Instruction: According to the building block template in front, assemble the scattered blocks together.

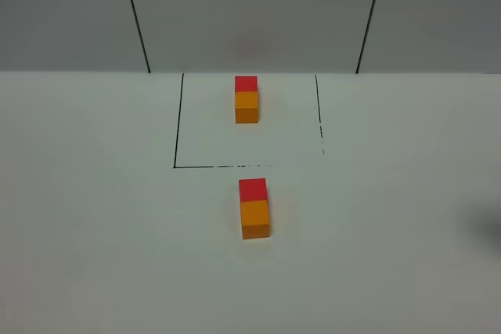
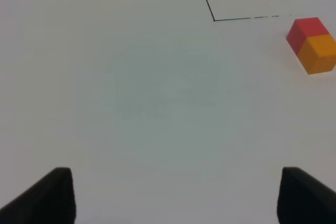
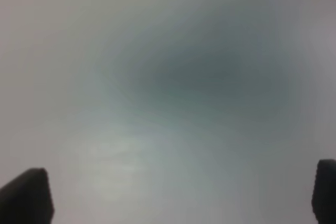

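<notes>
The building block template (image 1: 246, 98) is a red cube joined to an orange cube inside a thin black-line square (image 1: 177, 131) at the back of the table. In front of the square, the scattered blocks stand joined: a red cube (image 1: 253, 189) touching an orange cube (image 1: 255, 219). The left wrist view shows the same pair, red cube (image 2: 306, 31) and orange cube (image 2: 319, 53), far from my left gripper (image 2: 176, 195), which is open and empty. My right gripper (image 3: 178, 192) is open over bare, blurred table. Neither gripper shows in the high view.
A white table (image 1: 94, 217) spreads around the blocks. Grey wall panels (image 1: 250, 13) with dark seams rise behind it. A faint dark shadow (image 1: 489, 228) lies at the right edge.
</notes>
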Controlling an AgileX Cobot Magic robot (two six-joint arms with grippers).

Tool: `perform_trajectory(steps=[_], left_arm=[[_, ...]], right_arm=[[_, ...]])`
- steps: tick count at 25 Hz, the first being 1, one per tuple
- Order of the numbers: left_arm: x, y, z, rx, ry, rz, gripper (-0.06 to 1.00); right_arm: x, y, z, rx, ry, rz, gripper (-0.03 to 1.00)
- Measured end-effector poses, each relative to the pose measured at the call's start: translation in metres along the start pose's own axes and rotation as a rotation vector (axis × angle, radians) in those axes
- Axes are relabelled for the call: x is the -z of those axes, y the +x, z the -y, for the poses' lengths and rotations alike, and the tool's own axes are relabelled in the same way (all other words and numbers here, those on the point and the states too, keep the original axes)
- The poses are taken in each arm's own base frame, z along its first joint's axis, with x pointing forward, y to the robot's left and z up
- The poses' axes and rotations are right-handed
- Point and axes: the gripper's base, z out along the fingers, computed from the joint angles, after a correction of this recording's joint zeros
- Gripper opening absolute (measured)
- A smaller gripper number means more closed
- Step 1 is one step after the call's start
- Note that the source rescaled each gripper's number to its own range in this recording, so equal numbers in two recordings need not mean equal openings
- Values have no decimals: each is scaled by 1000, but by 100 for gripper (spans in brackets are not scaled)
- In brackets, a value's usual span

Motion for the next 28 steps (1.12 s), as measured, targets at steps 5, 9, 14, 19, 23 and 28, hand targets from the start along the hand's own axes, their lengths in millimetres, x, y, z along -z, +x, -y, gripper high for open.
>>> perform_trajectory(steps=[5,9,14,19,23,28], left_arm=[[0,0,0,-1,0,0,71],[0,0,0,-1,0,0,71],[0,0,0,-1,0,0,71],[0,0,0,-1,0,0,71],[0,0,0,-1,0,0,71],[0,0,0,-1,0,0,71]], right_arm=[[30,82,28,10,17,68,100],[49,127,43,17,-1,164,100],[68,170,53,35,-49,262,100],[64,195,57,38,-87,337,100],[66,204,56,48,-125,389,100],[72,213,56,51,-173,445,100]])
